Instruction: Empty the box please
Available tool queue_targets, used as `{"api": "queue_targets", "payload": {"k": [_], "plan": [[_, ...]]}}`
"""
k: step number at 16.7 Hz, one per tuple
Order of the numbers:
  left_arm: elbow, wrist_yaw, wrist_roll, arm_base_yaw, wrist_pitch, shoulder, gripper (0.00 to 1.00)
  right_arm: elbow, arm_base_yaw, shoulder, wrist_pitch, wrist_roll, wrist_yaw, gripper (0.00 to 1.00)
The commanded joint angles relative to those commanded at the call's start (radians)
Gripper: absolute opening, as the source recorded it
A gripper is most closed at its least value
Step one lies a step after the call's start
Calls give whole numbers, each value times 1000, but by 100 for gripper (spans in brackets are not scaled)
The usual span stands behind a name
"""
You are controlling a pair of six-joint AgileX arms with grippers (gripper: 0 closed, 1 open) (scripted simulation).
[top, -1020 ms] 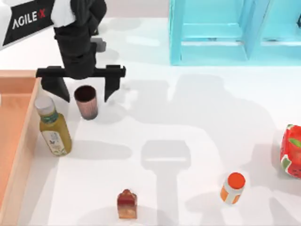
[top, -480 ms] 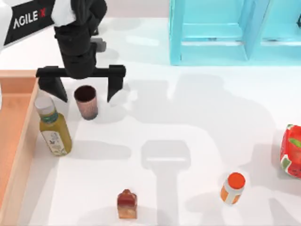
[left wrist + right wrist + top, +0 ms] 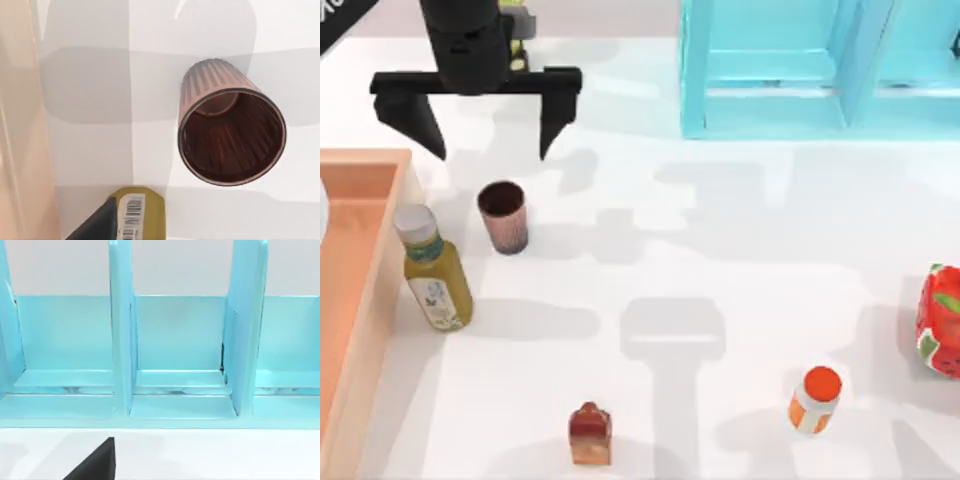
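Note:
The salmon-orange box (image 3: 365,300) lies along the table's left edge, and the part of its floor I see is bare. Just outside its wall stands a yellow-green bottle (image 3: 435,272) with a pale cap. Right of the bottle, a dark reddish ribbed cup (image 3: 503,216) stands upright on the table. My left gripper (image 3: 482,128) hangs open above and behind the cup, holding nothing. The left wrist view looks down into the cup (image 3: 230,127), with the bottle (image 3: 136,214) and the box wall (image 3: 17,130) beside it. My right arm is parked facing the shelf.
A turquoise shelf unit (image 3: 800,70) stands at the back right, its compartments (image 3: 177,355) close in the right wrist view. On the table sit a small brown-red carton (image 3: 589,434), an orange-capped jar (image 3: 815,400) and a red carton (image 3: 940,320) at the right edge.
My left gripper has risen and drawn back toward the far edge, still open. The cup stays on the table where it stood between the fingers.

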Motion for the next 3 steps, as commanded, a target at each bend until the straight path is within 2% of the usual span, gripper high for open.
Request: {"api": "queue_targets", "payload": {"k": [3], "plan": [[52,-4,1,1,-48,-11,100,0,0,0,0,0,0,100]]}}
